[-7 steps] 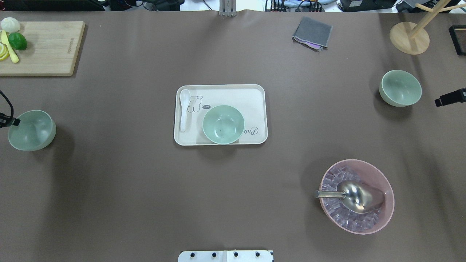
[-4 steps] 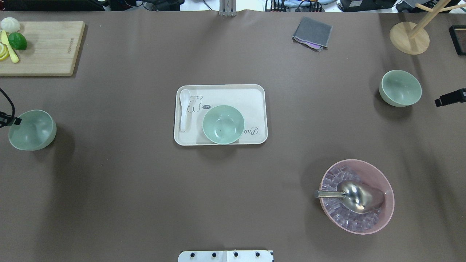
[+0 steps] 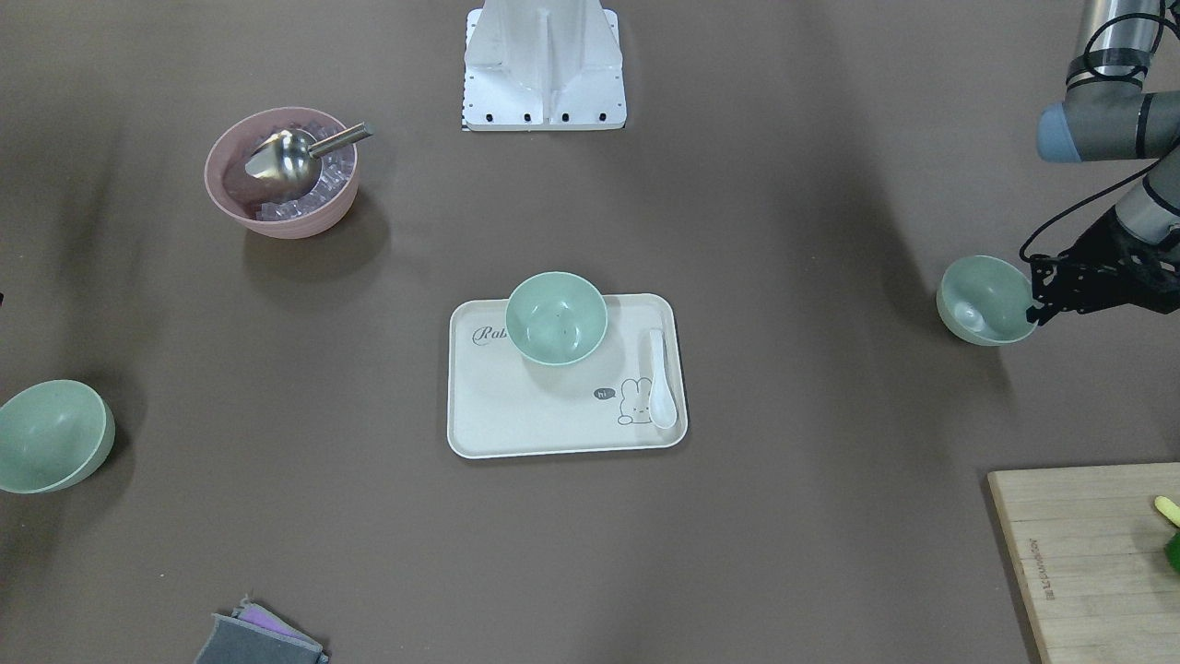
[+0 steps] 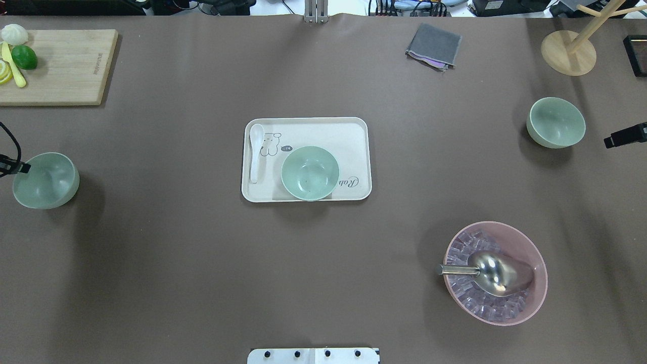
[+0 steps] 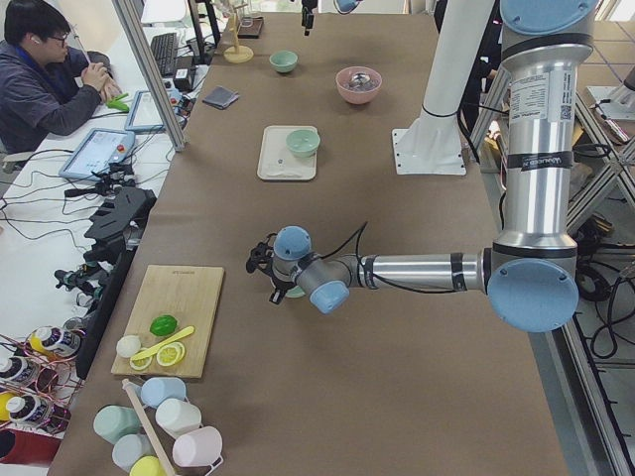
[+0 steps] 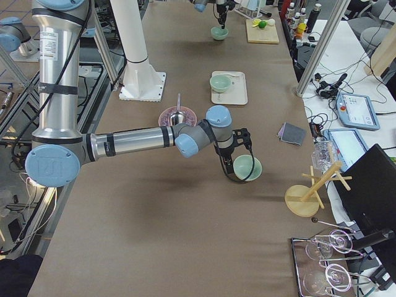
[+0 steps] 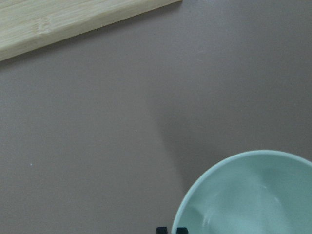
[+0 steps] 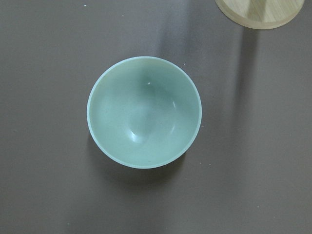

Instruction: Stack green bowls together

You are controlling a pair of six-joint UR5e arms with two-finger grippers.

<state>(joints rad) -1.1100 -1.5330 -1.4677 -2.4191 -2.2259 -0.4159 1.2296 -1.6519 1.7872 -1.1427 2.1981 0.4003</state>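
Observation:
Three pale green bowls show. One bowl (image 4: 310,173) stands on the cream tray (image 4: 349,132) at mid-table. The left bowl (image 4: 45,180) sits tilted at the table's left end. My left gripper (image 4: 22,168) is shut on its rim; the front view shows the gripper (image 3: 1040,300) at this bowl (image 3: 979,297), and the left wrist view shows its fingertips (image 7: 161,230) at the rim. The right bowl (image 4: 556,122) stands alone, also centred in the right wrist view (image 8: 144,112). My right gripper (image 4: 609,140) hovers just right of it, open and empty.
A pink bowl (image 4: 528,303) with ice cubes and a metal scoop (image 4: 493,273) stands at front right. A white spoon (image 4: 256,151) lies on the tray. A cutting board (image 4: 65,65) with fruit, a grey cloth (image 4: 434,45) and a wooden stand (image 4: 568,53) line the far edge.
The left bowl, held by my left gripper, has shifted slightly to the right. The right arm and the other two bowls have not moved.

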